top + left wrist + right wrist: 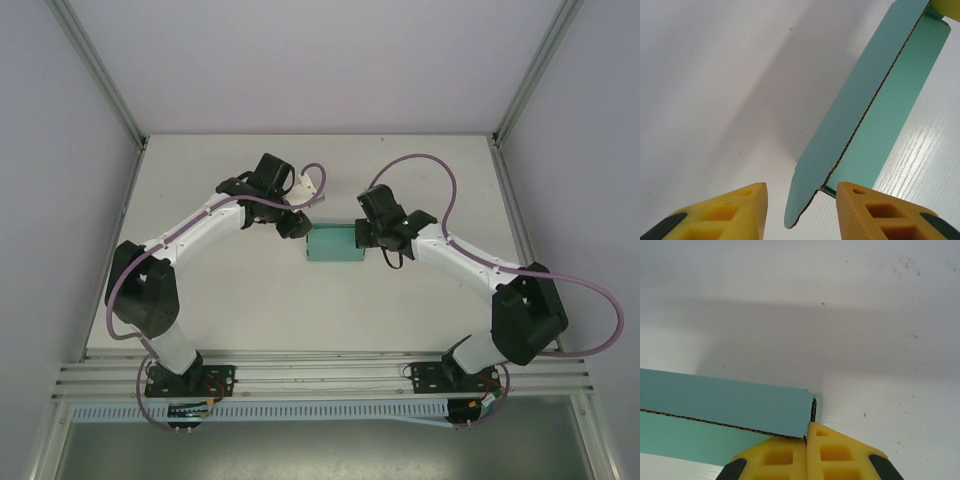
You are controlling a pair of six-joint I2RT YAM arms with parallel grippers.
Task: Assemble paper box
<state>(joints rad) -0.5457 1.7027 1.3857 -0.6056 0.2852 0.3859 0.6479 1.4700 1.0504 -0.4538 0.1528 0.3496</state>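
Observation:
The teal paper box (335, 246) lies partly folded at the middle of the white table. One long wall (860, 105) stands up from its base panel, its corrugated edge showing. My left gripper (296, 226) is at the box's left end, open. The rounded tip of that wall's end flap hangs between the yellow fingers (740, 212) of the left gripper (801, 195), with a gap on each side. At the right end, my right gripper (366, 236) is shut. Its fingers (807, 437) pinch the end of the upright wall (725, 402).
White enclosure walls and aluminium posts (98, 72) bound the table on three sides. A metal rail (320, 375) with both arm bases runs along the near edge. Purple cables (420, 162) loop above each arm.

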